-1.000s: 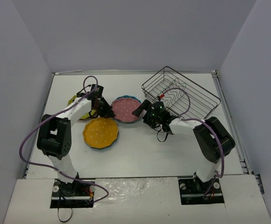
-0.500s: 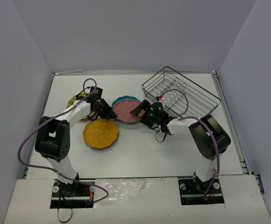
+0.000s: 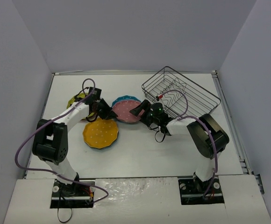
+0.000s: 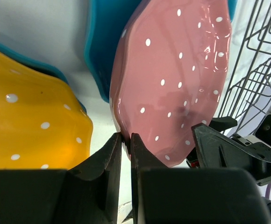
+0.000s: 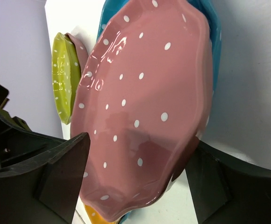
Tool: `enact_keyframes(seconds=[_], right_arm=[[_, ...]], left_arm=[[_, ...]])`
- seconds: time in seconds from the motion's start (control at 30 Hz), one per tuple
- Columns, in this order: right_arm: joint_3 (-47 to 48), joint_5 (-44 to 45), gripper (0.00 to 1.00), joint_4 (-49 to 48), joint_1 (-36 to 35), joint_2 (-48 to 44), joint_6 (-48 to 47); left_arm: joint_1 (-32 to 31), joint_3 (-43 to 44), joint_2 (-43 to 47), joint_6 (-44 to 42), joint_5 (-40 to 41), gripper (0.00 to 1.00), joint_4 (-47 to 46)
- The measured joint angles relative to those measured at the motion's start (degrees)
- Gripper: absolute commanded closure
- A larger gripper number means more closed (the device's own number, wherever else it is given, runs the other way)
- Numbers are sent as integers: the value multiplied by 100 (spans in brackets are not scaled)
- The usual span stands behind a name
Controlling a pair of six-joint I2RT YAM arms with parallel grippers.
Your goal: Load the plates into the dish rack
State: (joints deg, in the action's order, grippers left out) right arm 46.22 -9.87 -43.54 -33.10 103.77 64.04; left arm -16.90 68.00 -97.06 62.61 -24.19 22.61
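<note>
Seemingly a handover: left gripper (image 4: 124,144) pinches the pink plate (image 4: 173,84) by its rim, right gripper (image 5: 140,144) spread astride it — next, clamp and carry to the dish rack (image 3: 198,99) at two o'clock.

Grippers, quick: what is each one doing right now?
Left gripper: shut on the pink plate, at its rim.
Right gripper: open, straddling the pink plate.

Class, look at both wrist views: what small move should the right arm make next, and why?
Probably close the right gripper on the pink plate. Its jaws stand open on either side of the plate's rim, while the left gripper pinches the opposite edge, with the plate tilted up off the teal plate. A second grip looks wise before carrying it to the dish rack.
</note>
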Motion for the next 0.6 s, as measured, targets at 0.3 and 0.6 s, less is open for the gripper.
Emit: enact_keyframes(seconds=[0.3, 0.6], right_arm=[[-266, 66, 51, -370, -4, 0, 69], [-483, 105, 73, -508, 17, -46, 216]], left_arm=[[4, -346, 81, 59, -43, 100, -124], [-24, -661, 203, 47, -125, 100, -282]])
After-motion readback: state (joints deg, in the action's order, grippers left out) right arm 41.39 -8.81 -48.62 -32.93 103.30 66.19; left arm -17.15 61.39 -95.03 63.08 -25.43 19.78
